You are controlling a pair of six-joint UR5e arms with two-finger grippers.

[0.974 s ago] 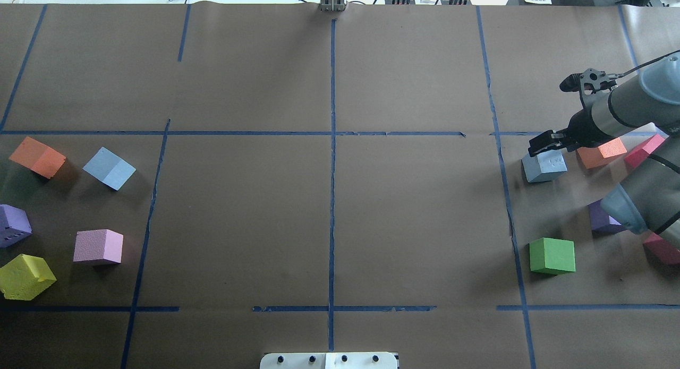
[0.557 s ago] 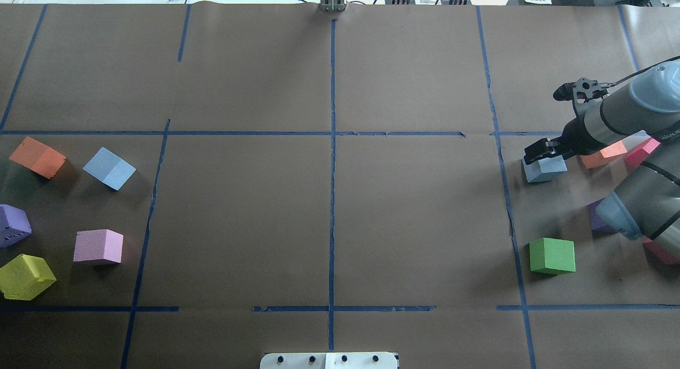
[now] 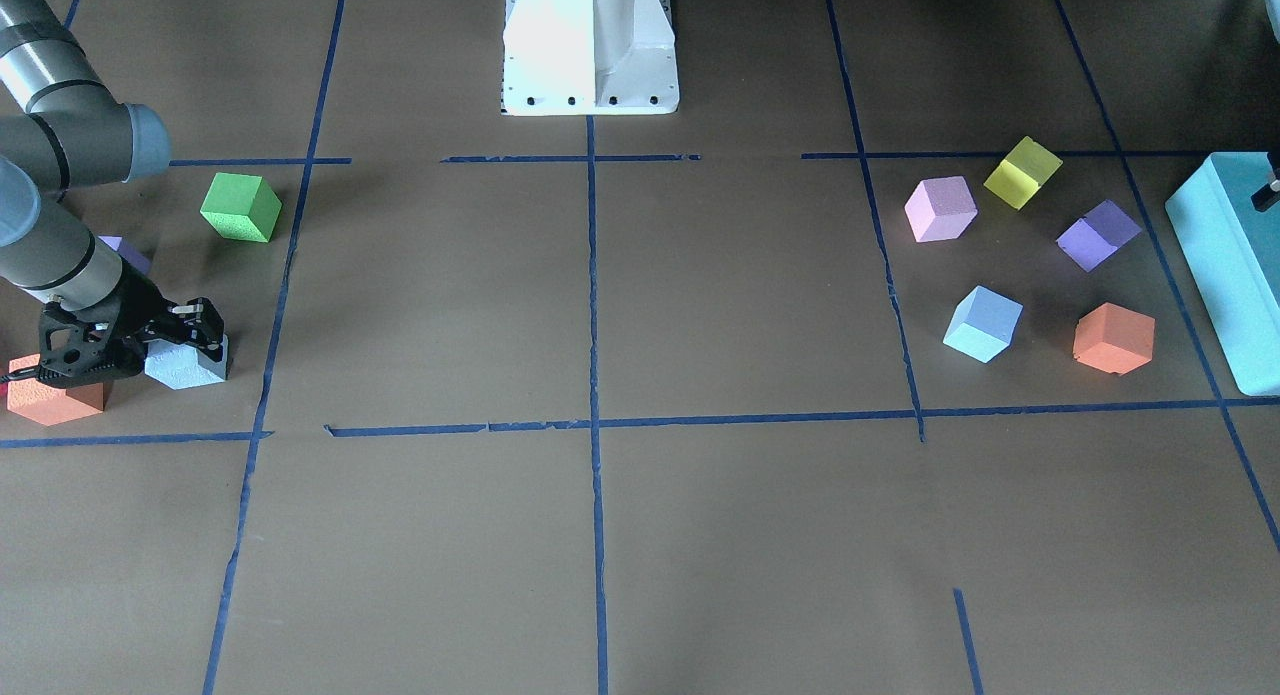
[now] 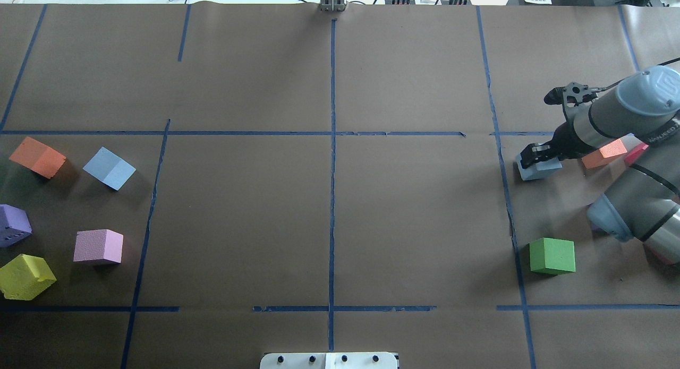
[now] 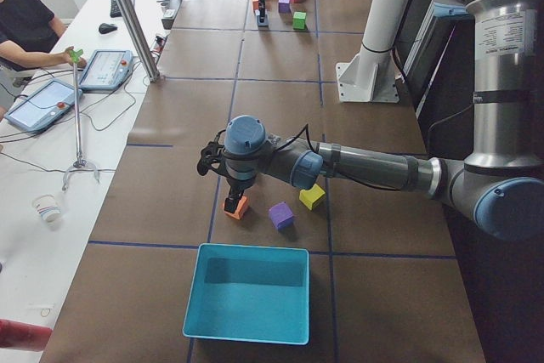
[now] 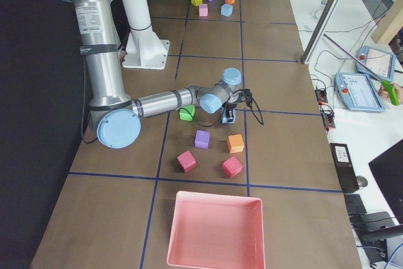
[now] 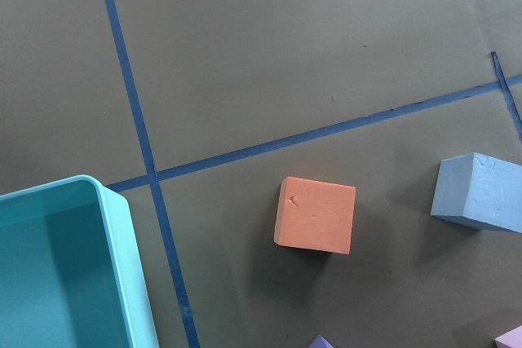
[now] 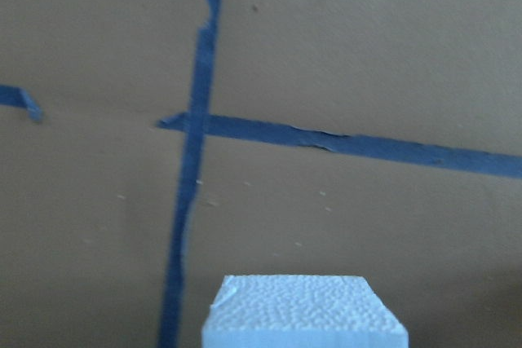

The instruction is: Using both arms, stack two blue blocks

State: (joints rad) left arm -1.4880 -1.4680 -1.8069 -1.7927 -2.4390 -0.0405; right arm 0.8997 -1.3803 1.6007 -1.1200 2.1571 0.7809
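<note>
One blue block (image 4: 541, 171) sits on the table at the right; it also shows in the front view (image 3: 185, 367) and at the bottom of the right wrist view (image 8: 303, 311). My right gripper (image 4: 535, 156) is low on it, fingers (image 3: 205, 327) on either side, and looks shut on it. The second blue block (image 4: 109, 168) lies at the far left, and also shows in the front view (image 3: 983, 323) and the left wrist view (image 7: 481, 193). My left gripper (image 5: 232, 195) hovers over an orange block (image 7: 316, 215); I cannot tell whether it is open.
Near the right arm lie a green block (image 4: 552, 256), an orange block (image 4: 603, 152) and a pink tray (image 6: 217, 231). At the left are pink (image 4: 98, 247), yellow (image 4: 25, 276) and purple (image 4: 13, 224) blocks and a turquoise box (image 3: 1230, 265).
My right gripper has come down onto the blue block and moved a little left. The block has shifted slightly left with it.
</note>
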